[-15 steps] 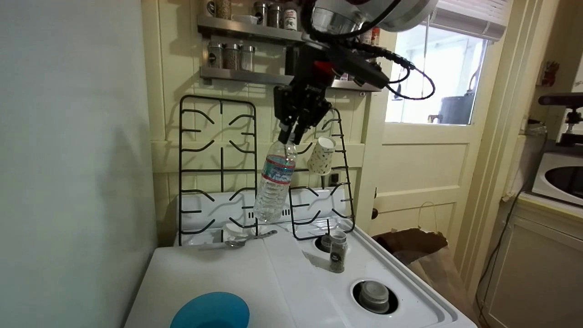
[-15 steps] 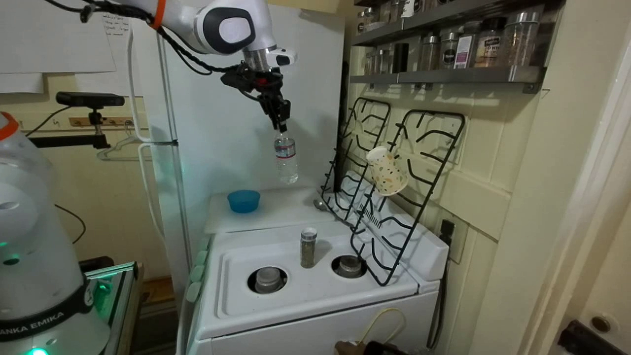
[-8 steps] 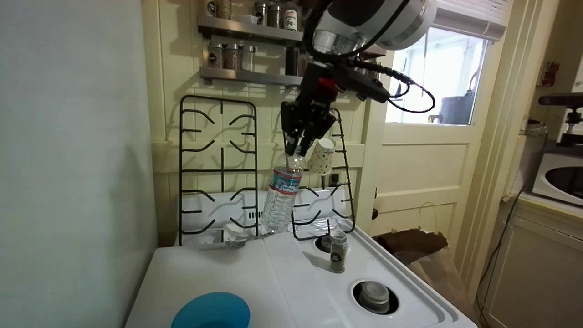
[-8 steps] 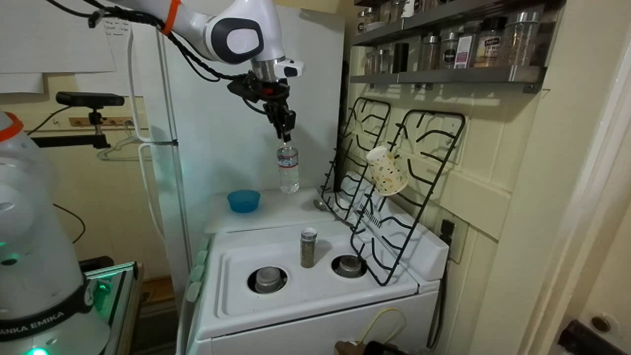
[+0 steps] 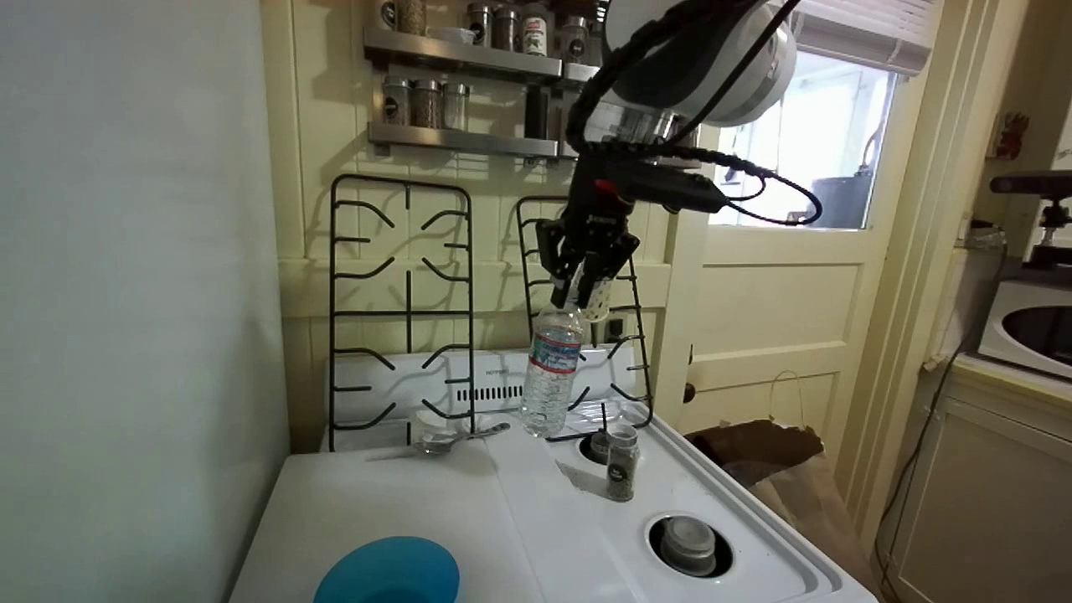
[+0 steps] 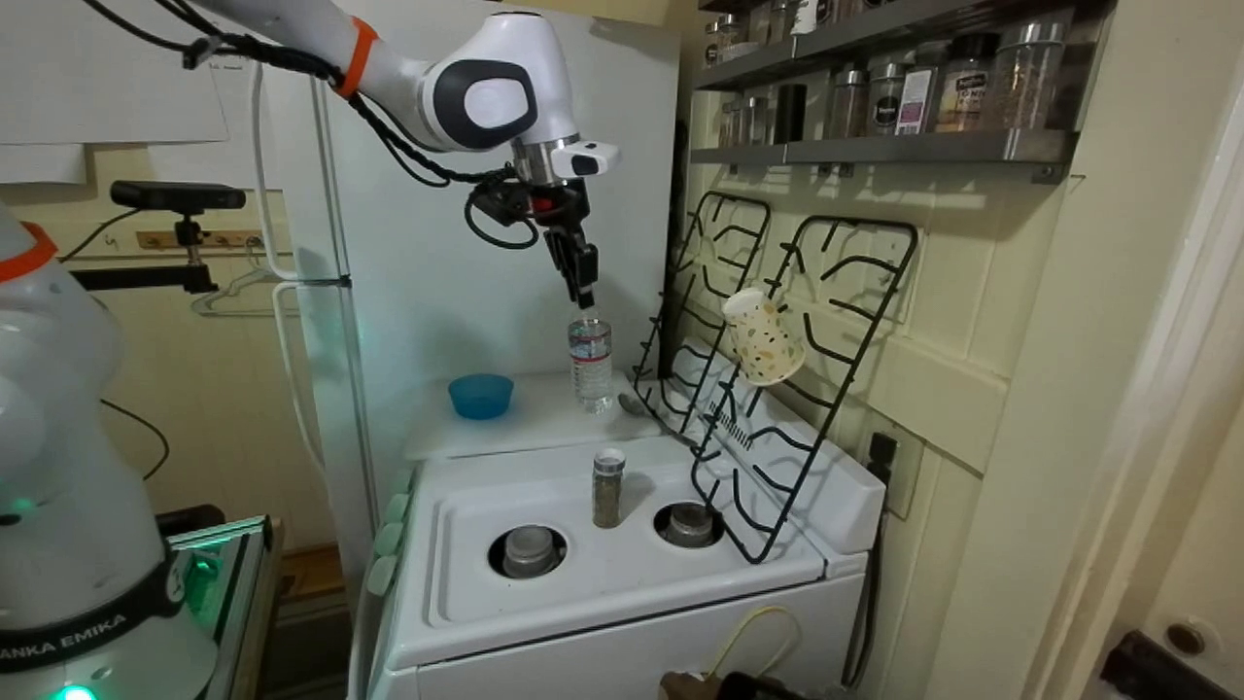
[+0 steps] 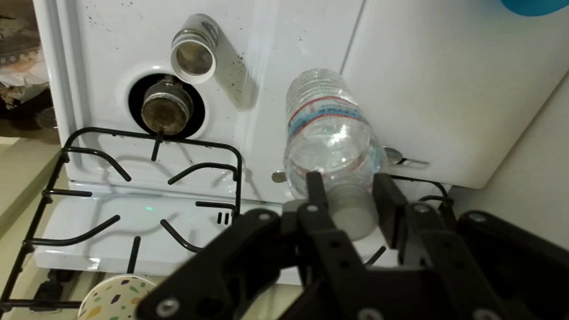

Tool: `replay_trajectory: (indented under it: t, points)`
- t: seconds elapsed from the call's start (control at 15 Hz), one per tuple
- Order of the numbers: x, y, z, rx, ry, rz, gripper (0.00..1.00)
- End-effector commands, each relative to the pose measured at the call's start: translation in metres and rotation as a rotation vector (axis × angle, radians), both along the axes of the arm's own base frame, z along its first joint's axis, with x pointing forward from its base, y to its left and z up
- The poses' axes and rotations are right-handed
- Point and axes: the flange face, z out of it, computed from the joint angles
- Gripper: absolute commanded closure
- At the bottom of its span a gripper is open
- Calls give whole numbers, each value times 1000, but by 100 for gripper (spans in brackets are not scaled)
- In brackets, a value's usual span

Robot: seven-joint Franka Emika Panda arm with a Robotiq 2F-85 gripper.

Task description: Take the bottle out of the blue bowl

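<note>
Backing onto a cream wall (image 5: pixel 494 180), the white stovetop (image 6: pixel 612 559) bears black grates (image 5: pixel 408 313) along its rear edge, the blue bowl (image 6: pixel 481 399) near its front corner by the fridge (image 6: pixel 437 311). Nearer the rear edge, the gripper (image 7: pixel 351 195), jaws partly closed, holds the bottle (image 5: pixel 550 377) aloft by its cap (image 7: pixel 354 218).

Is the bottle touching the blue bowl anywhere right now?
Apart. Both exterior views show a plain gap between the bottle and the blue bowl, with white stove top visible between their outlines.
</note>
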Motion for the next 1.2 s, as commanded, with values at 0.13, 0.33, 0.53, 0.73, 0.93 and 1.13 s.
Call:
replay_trajectory:
  t: [0.13,0.33,0.53,0.73,0.93,1.13]
  points:
    - [29,-35,-10,49,50,-95,92]
    - [26,-39,-16,31,40,-91,68]
    - [36,-39,-23,10,55,-99,92]
    - [53,-35,-37,-26,73,-89,92]
    - [66,-24,-50,-54,77,-70,92]
    - [76,-9,-59,-68,77,-48,92]
